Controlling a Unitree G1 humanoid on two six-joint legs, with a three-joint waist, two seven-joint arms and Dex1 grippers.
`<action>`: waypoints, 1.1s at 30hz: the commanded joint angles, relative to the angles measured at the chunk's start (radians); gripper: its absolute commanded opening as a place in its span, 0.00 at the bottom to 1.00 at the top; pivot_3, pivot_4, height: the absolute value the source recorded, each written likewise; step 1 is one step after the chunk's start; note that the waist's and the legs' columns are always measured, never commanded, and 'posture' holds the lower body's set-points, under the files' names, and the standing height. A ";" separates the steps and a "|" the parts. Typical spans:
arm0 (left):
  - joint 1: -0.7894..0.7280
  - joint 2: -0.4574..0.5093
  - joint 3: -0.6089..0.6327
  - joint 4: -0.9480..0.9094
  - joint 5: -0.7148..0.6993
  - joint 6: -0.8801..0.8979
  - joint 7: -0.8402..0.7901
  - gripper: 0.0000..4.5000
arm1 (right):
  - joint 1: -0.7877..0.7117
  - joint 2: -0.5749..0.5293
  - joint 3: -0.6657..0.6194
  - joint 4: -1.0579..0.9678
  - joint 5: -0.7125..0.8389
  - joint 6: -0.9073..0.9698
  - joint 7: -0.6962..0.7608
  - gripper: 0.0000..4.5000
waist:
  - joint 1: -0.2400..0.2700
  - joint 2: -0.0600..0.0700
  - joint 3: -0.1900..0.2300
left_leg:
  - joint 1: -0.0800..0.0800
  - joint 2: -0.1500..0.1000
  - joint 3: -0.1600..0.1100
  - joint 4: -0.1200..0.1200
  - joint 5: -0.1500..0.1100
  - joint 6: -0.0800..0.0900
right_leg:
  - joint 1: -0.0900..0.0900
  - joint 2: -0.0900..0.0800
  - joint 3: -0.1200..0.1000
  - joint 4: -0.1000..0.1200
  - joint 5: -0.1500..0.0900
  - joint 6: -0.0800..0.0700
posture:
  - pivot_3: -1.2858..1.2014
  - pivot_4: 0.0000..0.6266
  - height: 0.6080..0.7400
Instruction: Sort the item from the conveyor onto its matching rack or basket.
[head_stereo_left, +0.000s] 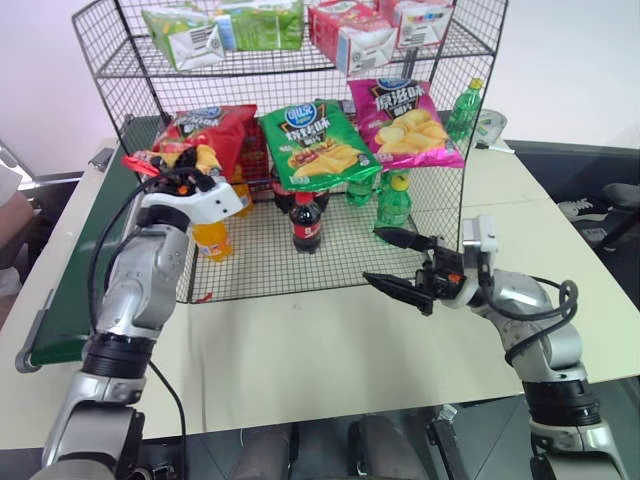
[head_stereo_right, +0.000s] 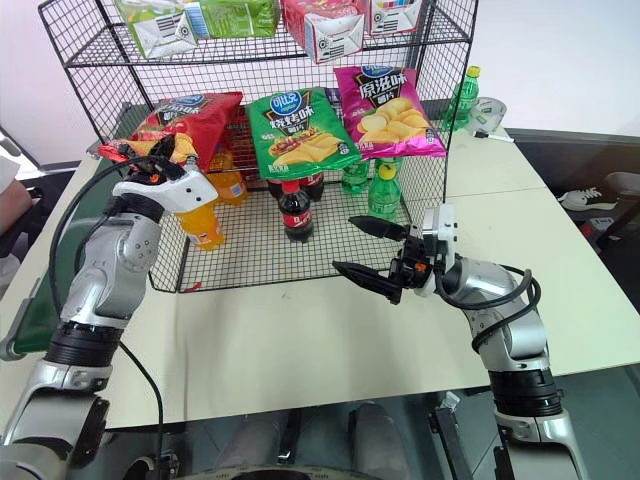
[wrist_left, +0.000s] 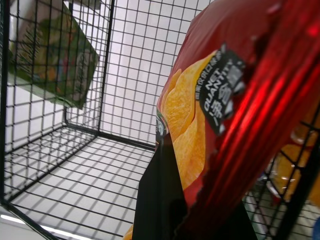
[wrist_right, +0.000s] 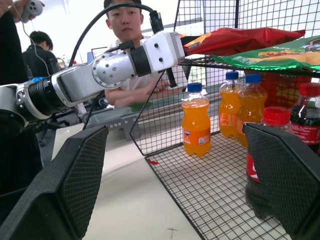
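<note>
The red chip bag (head_stereo_left: 215, 130) lies tilted on the left end of the slanted middle shelf of the black wire rack (head_stereo_left: 262, 272). My left gripper (head_stereo_left: 160, 168) is at the bag's lower corner, shut on it, and a red edge sticks out beside the fingers. In the left wrist view the bag (wrist_left: 250, 75) presses against a black finger (wrist_left: 160, 200). The dark-green conveyor (head_stereo_left: 70, 290) runs along the table's left side. My right gripper (head_stereo_left: 375, 257) hovers open and empty over the table in front of the rack's right half.
A green chip bag (head_stereo_left: 318, 145) and a pink chip bag (head_stereo_left: 405, 118) lie beside the red one. Orange soda (head_stereo_left: 213, 235), cola (head_stereo_left: 306, 222) and green bottles (head_stereo_left: 393, 200) stand in the lower basket. Cartons fill the top shelf. People (wrist_right: 127, 30) sit behind the conveyor.
</note>
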 joint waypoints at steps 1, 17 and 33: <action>-0.007 0.007 0.026 -0.047 -0.037 0.007 0.003 0.37 | -0.001 -0.005 -0.012 -0.011 0.003 -0.018 0.010 1.00 | 0.000 0.000 0.000 | 0.000 0.000 0.000 0.000 0.000 0.000 | 0.000 0.000 0.000 0.000 0.000 0.000 | 0.52 0.24 1.00; 0.329 0.043 0.103 -0.472 -0.092 0.005 -0.123 0.99 | 0.019 -0.014 -0.016 -0.001 -0.016 -0.029 0.043 1.00 | -0.005 0.000 0.000 | 0.000 0.000 0.000 0.001 0.000 0.000 | 0.001 0.000 0.001 0.000 0.000 0.000 | 0.52 0.24 1.00; 0.750 0.064 0.492 -0.528 -1.174 0.015 -0.628 0.99 | 0.030 -0.084 -0.044 0.009 -0.028 -0.056 0.089 1.00 | 0.002 0.001 0.000 | 0.001 0.001 0.000 0.001 0.000 0.000 | 0.003 -0.001 0.000 -0.002 0.000 -0.001 | 0.52 0.24 1.00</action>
